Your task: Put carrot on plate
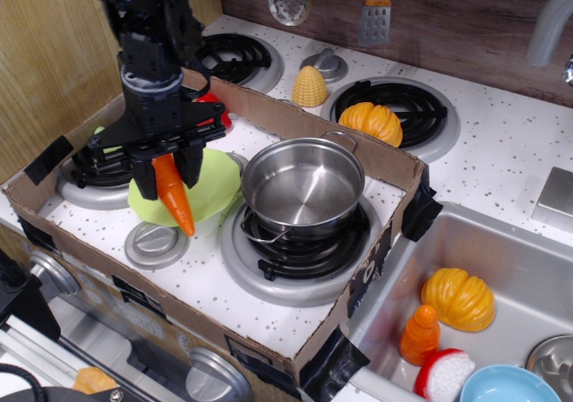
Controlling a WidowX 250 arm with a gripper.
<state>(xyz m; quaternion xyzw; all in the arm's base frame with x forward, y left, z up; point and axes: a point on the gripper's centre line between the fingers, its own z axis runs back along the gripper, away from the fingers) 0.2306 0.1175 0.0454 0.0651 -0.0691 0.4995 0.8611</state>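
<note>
My gripper (165, 163) is shut on the carrot (175, 199), a glossy orange toy that hangs point down from the fingers. Its green stem end is hidden inside the gripper. The carrot hangs in the air above the front left part of the light lime-green plate (212, 187), which lies on the stove top just left of the steel pot. The black arm covers the plate's left side.
The steel pot (304, 187) sits on the front burner inside a cardboard surround (269, 115). A green broccoli toy (100, 139) shows behind the arm on the left burner. Corn (310, 87) and an orange pumpkin (371, 122) lie behind. The sink (501, 268) holds toys and a blue bowl (507, 387).
</note>
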